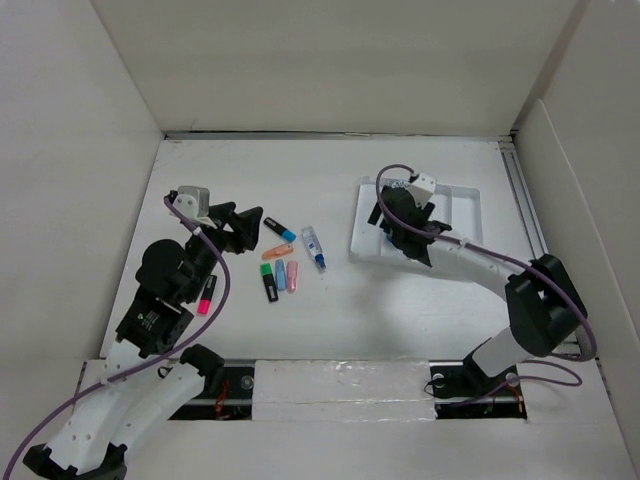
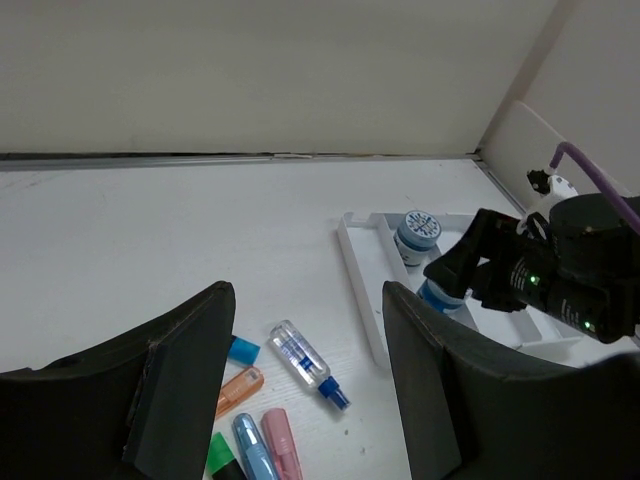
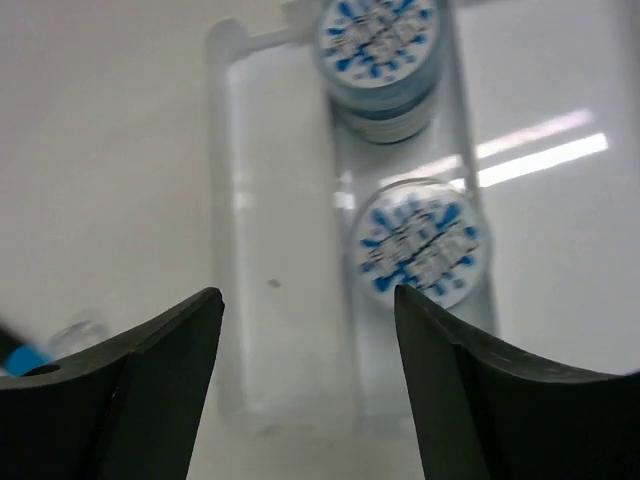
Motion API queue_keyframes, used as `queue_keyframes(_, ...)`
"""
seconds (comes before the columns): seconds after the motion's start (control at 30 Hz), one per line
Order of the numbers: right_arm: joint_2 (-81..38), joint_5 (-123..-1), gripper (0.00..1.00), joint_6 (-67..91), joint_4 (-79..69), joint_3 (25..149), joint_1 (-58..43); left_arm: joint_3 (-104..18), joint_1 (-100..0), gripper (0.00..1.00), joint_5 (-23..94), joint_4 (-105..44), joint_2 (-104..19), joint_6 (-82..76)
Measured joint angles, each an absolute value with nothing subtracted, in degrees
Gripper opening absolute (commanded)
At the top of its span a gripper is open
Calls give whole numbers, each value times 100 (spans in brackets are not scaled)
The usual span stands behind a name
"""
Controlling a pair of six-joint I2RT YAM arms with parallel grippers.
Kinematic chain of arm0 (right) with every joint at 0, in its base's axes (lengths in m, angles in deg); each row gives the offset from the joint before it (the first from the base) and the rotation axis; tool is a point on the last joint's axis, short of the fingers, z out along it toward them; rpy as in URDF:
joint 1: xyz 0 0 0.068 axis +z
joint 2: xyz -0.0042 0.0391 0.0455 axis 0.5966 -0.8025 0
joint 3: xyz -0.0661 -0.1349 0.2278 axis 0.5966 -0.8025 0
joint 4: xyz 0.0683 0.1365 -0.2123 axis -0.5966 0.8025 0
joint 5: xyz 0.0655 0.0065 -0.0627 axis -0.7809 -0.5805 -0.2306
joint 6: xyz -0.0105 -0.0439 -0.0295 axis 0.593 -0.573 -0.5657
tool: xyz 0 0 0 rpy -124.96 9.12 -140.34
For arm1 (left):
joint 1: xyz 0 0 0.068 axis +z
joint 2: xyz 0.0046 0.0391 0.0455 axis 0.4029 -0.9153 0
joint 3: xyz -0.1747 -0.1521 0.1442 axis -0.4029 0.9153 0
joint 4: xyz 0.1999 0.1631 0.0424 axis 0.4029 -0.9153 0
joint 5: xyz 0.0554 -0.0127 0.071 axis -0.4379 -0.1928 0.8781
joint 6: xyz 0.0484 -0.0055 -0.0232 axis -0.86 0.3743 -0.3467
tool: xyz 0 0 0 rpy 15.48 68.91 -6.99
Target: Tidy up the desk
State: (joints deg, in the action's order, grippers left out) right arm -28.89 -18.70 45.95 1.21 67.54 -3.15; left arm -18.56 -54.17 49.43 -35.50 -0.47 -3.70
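Top view, desk: We are looking down on the desk, which is filling the floor of the white enclosure, with both arm bases at its near edge.
Top view, edges: The rail is running along the right edge, and the walls are closing in the left, far and right sides.
Top view, open room: We are seeing bare tabletop along the far strip and in the near middle between the arms.
Top view, left gripper: The left gripper is sitting spread and empty, just left of the marker cluster.
Top view, right gripper: The right gripper is hanging over the left part of the tray. From here we cannot tell its opening.
Top view, count: We are counting five markers in the cluster, one magenta marker beside the left arm, and one clear bottle.
Left wrist view, gripper: The fingers are standing wide apart with only desk between them.
Left wrist view, count: We are counting five markers at the lower edge, one clear bottle and two blue-lidded tubs in the tray. The nearer tub is partly behind the right gripper.
Right wrist view, gripper: The right gripper is hovering over the tray, jaws wide, gripping nothing.
Right wrist view, count: We are counting two tubs, lined up in one narrow compartment.
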Motion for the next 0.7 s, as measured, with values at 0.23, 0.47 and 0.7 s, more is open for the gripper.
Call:
queue_keyframes(0.23, -3131, -2666, 48, 3988, -530, 7052, 1090, -1856, -5417, 56, 4960, -3552, -95, -370)
queue_keyframes(0.47, -4768, -3188, 85, 3765, -554, 7878, 1562, -1856, -5417, 56, 4965, -3550, -84, -370)
queue_keyframes(0.7, -5636, -3326, 31, 3686, -307, 8599, 1438, -1856, -5417, 55, 4962, -3552, -34, -370)
